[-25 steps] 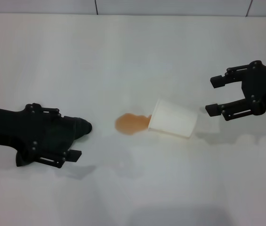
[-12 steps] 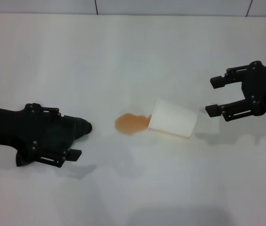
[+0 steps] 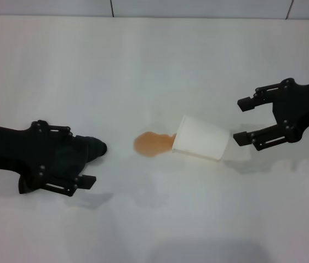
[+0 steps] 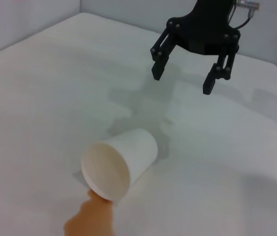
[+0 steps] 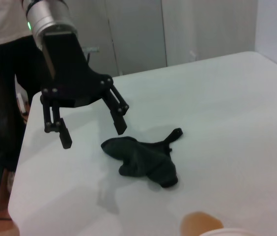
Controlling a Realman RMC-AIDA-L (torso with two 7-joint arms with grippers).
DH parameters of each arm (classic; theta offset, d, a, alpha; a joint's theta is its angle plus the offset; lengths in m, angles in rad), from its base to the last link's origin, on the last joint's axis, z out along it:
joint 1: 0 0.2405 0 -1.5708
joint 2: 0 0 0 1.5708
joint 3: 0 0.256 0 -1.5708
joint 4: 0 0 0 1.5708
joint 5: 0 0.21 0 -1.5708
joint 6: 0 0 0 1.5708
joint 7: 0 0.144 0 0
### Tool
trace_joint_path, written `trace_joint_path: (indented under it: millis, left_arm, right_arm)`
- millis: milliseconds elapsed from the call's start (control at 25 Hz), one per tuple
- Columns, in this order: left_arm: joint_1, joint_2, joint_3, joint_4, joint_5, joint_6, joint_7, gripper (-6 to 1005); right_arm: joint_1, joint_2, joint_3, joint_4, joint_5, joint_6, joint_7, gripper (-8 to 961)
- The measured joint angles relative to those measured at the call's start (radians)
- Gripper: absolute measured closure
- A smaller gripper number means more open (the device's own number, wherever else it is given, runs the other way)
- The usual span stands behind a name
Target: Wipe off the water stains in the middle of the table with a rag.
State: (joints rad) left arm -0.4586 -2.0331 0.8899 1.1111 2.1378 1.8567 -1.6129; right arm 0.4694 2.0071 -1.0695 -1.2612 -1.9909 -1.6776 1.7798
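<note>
We are hovering the open left gripper (image 5: pixel 90 132) over the dark green-black cloth rag (image 5: pixel 143 158) lying left of the orange-brown water stains (image 3: pixel 152 143) on the white table (image 3: pixel 154 66), needing descent and grasp; open right gripper (image 3: pixel 243 121) is nearing the tipped white paper cup (image 3: pixel 202 138).

From the head camera, most of the rag (image 3: pixel 83 150) is buried under the left pincer (image 3: pixel 67 159); only a dark bump pokes out toward the spill. In the left wrist view the water stains (image 4: pixel 90 219) run off the picture's edge, and the cup's (image 4: pixel 121 162) rim covers where they start. In the right wrist view the cup (image 5: pixel 222 232) is just a sliver at the edge. The right pincer's (image 3: pixel 245 120) arm is cut off by the frame.
</note>
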Motion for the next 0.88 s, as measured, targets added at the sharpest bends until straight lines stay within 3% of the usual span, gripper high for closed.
trace_joint_path:
  millis: [360, 480, 560, 880]
  left_arm:
    - [0.018, -0.04, 0.006, 0.0, 0.047, -0.021, 0.056, 129]
    - [0.027, -0.042, 0.013, -0.001, 0.052, -0.027, 0.061, 129]
    - [0.027, -0.042, 0.013, -0.002, 0.06, -0.031, 0.062, 130]
    - [0.026, -0.042, 0.014, -0.003, 0.064, -0.034, 0.062, 131]
  right_arm:
    - [0.052, 0.002, -0.07, 0.017, -0.083, 0.084, 0.047, 174]
    - [0.085, 0.002, -0.137, 0.017, -0.154, 0.145, 0.107, 171]
    - [0.114, 0.002, -0.183, 0.019, -0.204, 0.176, 0.166, 78]
    - [0.2, 0.004, -0.303, 0.069, -0.307, 0.225, 0.304, 78]
